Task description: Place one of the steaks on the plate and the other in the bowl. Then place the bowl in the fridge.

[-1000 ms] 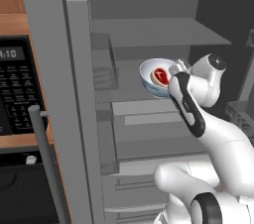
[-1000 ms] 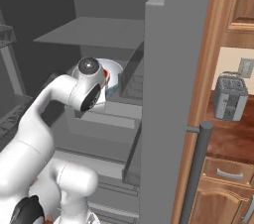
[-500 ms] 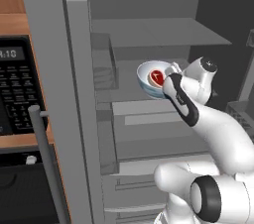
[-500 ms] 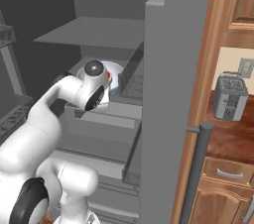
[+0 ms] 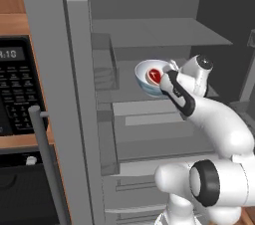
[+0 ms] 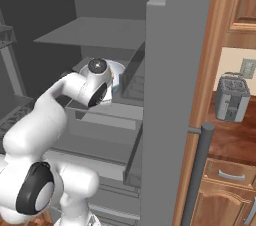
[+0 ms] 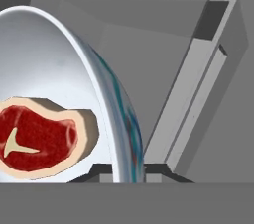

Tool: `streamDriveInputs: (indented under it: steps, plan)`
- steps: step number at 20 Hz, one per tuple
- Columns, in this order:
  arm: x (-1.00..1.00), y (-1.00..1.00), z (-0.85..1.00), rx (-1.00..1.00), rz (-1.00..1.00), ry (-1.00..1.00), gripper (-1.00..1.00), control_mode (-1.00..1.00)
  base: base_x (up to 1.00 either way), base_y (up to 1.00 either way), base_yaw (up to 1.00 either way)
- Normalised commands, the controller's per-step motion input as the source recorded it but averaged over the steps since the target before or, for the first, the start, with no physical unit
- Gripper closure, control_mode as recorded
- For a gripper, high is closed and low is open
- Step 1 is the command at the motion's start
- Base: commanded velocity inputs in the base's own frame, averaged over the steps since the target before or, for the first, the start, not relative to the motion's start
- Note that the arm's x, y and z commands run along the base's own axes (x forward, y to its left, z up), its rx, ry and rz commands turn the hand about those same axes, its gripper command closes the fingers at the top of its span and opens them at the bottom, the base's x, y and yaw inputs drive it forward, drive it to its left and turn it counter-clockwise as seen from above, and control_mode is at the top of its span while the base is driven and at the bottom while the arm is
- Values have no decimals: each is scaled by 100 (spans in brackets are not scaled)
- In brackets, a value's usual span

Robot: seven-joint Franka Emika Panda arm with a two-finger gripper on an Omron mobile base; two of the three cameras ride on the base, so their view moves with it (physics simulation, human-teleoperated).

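Observation:
The fridge stands open in front of me, its grey shelves bare. The bowl, white inside and pale blue outside, hangs tilted just above the middle shelf. One steak, red with a pale fat rim, lies inside it; in the hand view the steak fills the lower left. My gripper is shut on the bowl's right rim, one fingertip inside and one outside. From the right, the bowl peeks out behind my hand. The plate is out of view.
The fridge's left door and right door stand open on either side of my arm. A black oven panel with a bar handle is at the left. A toaster sits on wooden cabinets at the right.
My arm has carried the bowl with the steak a little to the left and deeper over the middle shelf. The grip on the rim is unchanged.

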Motion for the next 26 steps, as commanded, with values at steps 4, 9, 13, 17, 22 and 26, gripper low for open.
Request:
streamDriveInputs:
  steps: [4,9,13,17,22,26]
  plan:
    - [31,0,-4,0,0,-1,100,-100,0,0,0]
    - [44,7,-4,0,0,-6,100,-100,0,0,0]
    - [42,11,-5,0,-1,-9,-100,-100,0,0,0]
    - [21,3,0,0,-2,-13,-100,-100,0,0,0]
    - [1,0,0,0,-2,-25,-100,-100,0,0,0]
    - [-16,0,0,1,0,-32,-100,-100,0,0,0]
